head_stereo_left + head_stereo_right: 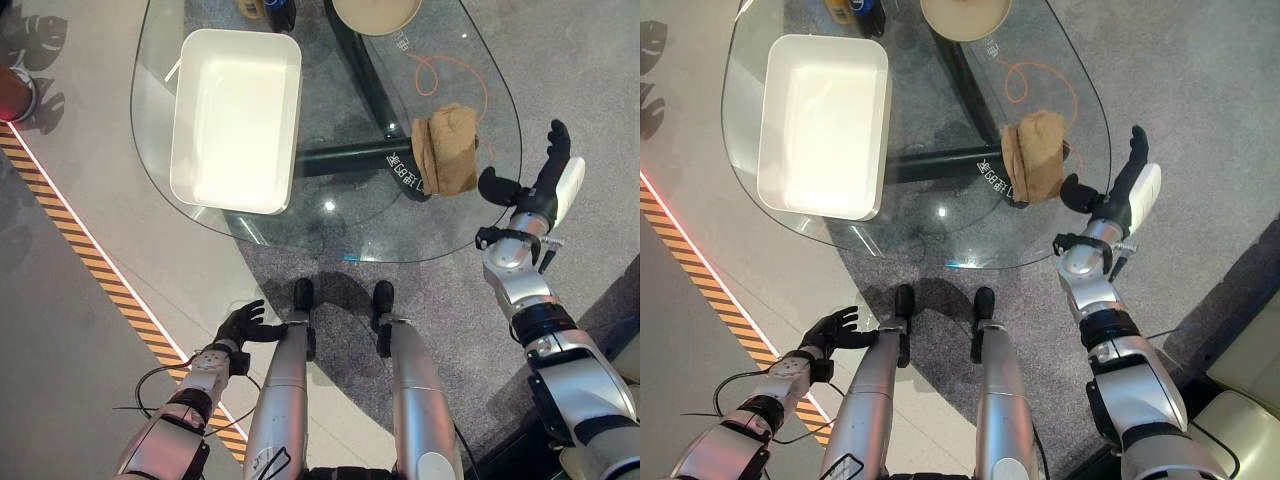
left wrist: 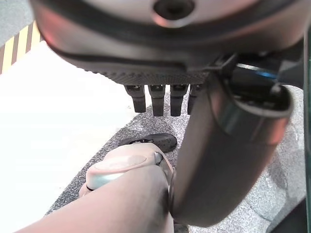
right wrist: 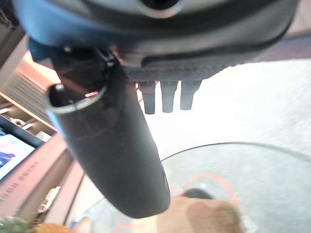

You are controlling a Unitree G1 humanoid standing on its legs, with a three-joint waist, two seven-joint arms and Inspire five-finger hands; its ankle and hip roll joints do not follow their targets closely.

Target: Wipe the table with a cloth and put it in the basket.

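While one brown cloth [image 1: 446, 148] lies crumpled on the glass table [image 1: 440, 225], near its right-hand edge, neither hand holds anything. One white basket [image 1: 236, 120], a rounded rectangular tub with smooth plain walls, sits on the table's left part, well apart from the cloth. One round tan dish [image 1: 377, 12] shows at the far edge, and beside it a dark bottle-like thing [image 1: 279, 12] that is cut off too much to identify. The right hand [image 1: 545, 172] hangs just off the table's right edge, near the cloth but apart from it, fingers straight and thumb spread, released; its wrist view shows the straight fingers [image 3: 163, 98] above the glass rim with the cloth [image 3: 204, 213] below. The left hand [image 1: 245, 322] hangs low beside the robot, well short of the table, its fingers loosely spread and grasping nothing; its own wrist view shows the fingertips [image 2: 156, 99] hanging straight. The tabletop is clear glass, oval in outline, on a dark frame [image 1: 350, 155] seen through it, and an orange cord [image 1: 450, 75] loops on top. The floor is grey speckled carpet [image 1: 590, 70] under and right of the table, smooth pale flooring to the left, crossed by one diagonal strip of black-and-yellow hazard tape [image 1: 95, 265].
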